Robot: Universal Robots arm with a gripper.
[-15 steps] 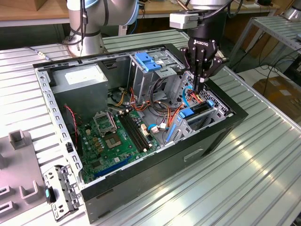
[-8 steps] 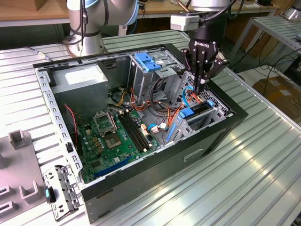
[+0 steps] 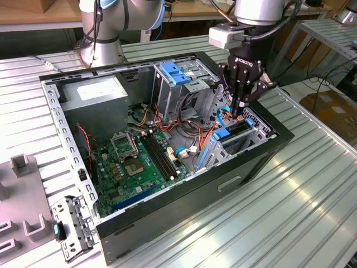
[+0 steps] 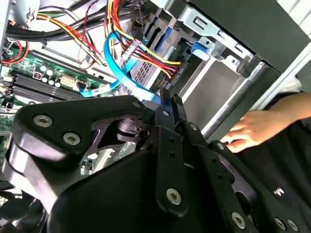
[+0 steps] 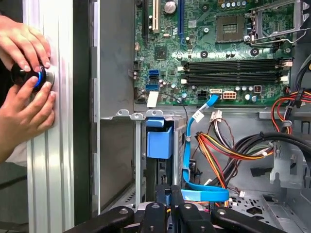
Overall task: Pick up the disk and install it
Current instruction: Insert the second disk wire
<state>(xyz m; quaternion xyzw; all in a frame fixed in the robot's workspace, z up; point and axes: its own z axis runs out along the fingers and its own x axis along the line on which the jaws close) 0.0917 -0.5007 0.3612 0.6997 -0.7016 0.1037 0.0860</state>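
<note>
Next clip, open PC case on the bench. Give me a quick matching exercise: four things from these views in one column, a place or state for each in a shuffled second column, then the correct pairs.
Things:
1. gripper
2. disk
3. power supply box
4. person's hands

Places or states:
A. seated on edge in the drive cage, blue rail showing
B. in the case's far corner, toward the exterior view's left
C. on a round button on the aluminium table
D. lowered into the case just above the drive cage

Pairs: 1-D, 2-A, 3-B, 4-C

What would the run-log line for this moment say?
tool: shut, lowered at drive bay | disk: on edge in bay slot, under tool | person's hand: on button
</note>
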